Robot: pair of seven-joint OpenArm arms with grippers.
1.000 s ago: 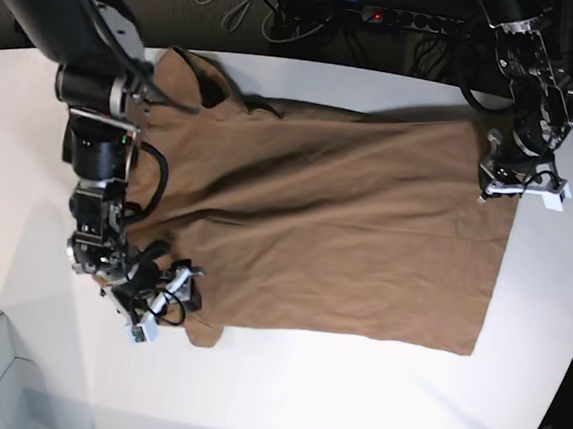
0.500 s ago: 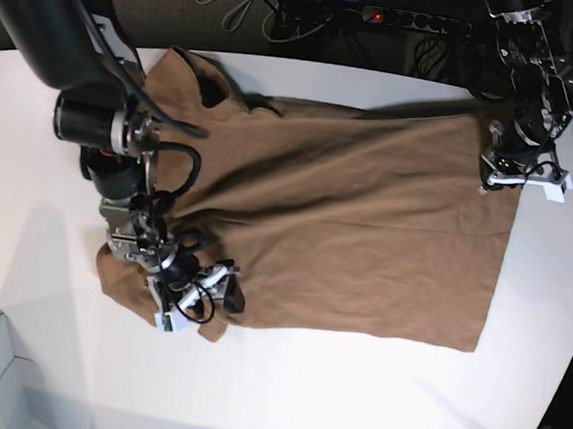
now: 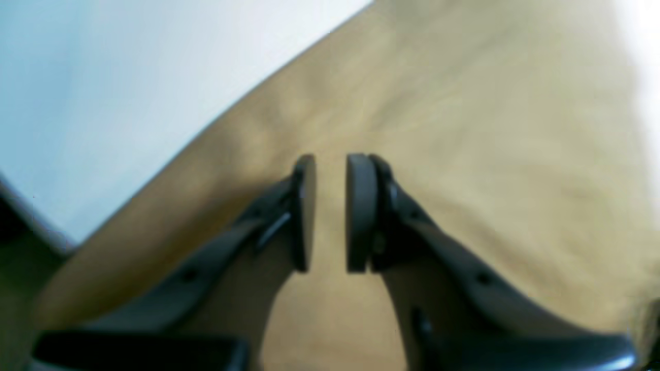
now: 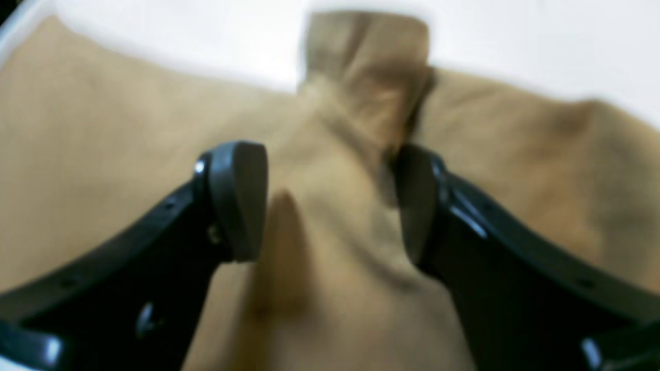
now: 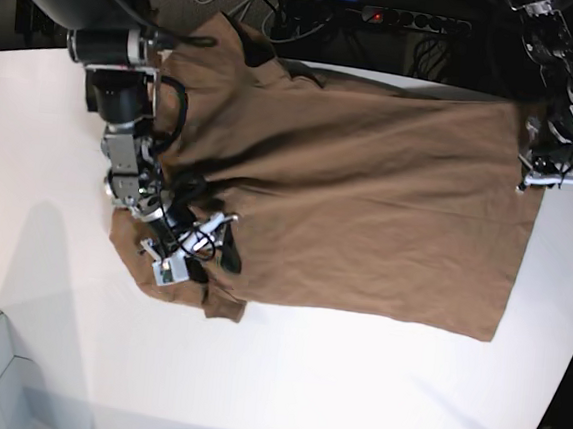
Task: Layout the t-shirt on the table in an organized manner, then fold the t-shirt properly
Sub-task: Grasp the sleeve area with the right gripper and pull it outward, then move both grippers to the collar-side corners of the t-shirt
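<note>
A brown t-shirt [image 5: 358, 201] lay spread across the white table [image 5: 351, 391]. The right gripper [image 4: 330, 201] stood spread wide over a raised fold near the sleeve. The left gripper [image 3: 330, 211], jaws narrowly apart with nothing between them, hovered at the hem corner.

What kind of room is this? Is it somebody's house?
Probably not a house, more likely a robot lab. Two robot arms work over a brown t-shirt on a big white table, and a power strip with loose cables lies behind it.
</note>
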